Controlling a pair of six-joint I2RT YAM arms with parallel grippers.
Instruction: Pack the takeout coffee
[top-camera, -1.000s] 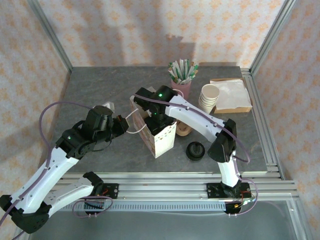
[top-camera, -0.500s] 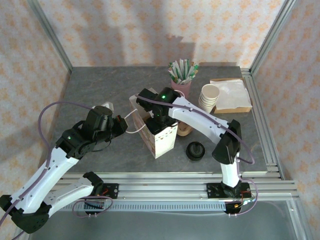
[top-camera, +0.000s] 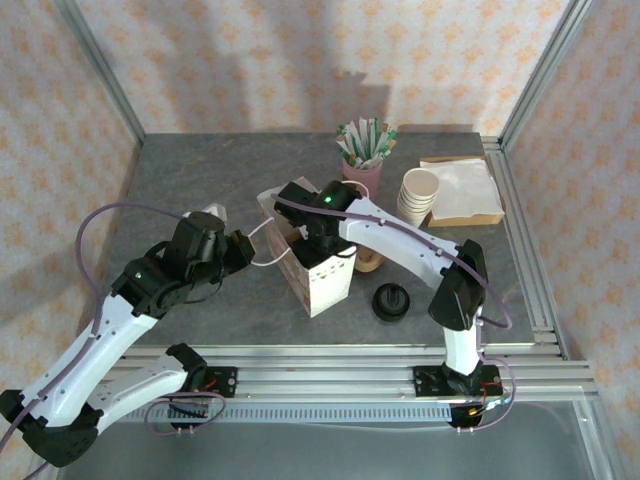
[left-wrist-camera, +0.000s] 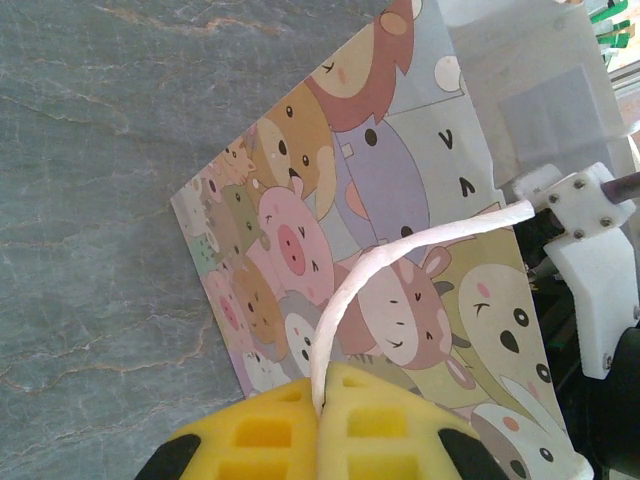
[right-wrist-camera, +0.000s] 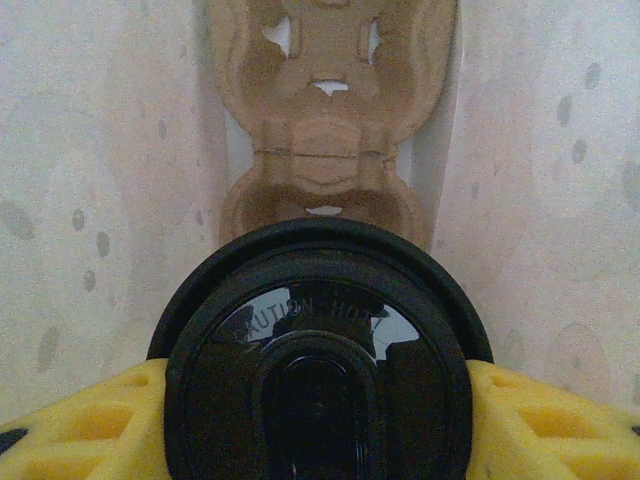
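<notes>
Two grippers are engaged on the tall paper bag printed with cartoon animals (top-camera: 325, 285). My left gripper (left-wrist-camera: 322, 385) is pressed together on the bag's white twisted-paper handle (left-wrist-camera: 400, 250), pinching the cord just outside the bag's printed side. My right gripper (right-wrist-camera: 318, 425) is pinching the takeout coffee (right-wrist-camera: 318, 370), with one of its yellow fingers (right-wrist-camera: 80, 425) on each side of the lid. The cup hangs within the bag's opening, between the pale inner walls (right-wrist-camera: 100, 200).

Judgement on the step in hand: lowering the cup into the bag. On the bag's floor lies a brown moulded-pulp cup carrier (right-wrist-camera: 325, 150), and its nearer well sits almost directly beneath the cup. I would descend straight and upright, hold the handle taut so the mouth stands wide, and let go only once the base is seated in that well. Risk noted: my fingers reach wider than the cup and the walls stand near on both sides, so a snag could tip it.

Condition of the coffee: round black plastic lid, glossy, with a raised oval centre and faint embossed caution lettering. It appears evenly seated. The paper body is hidden under the lid from this angle.
</notes>
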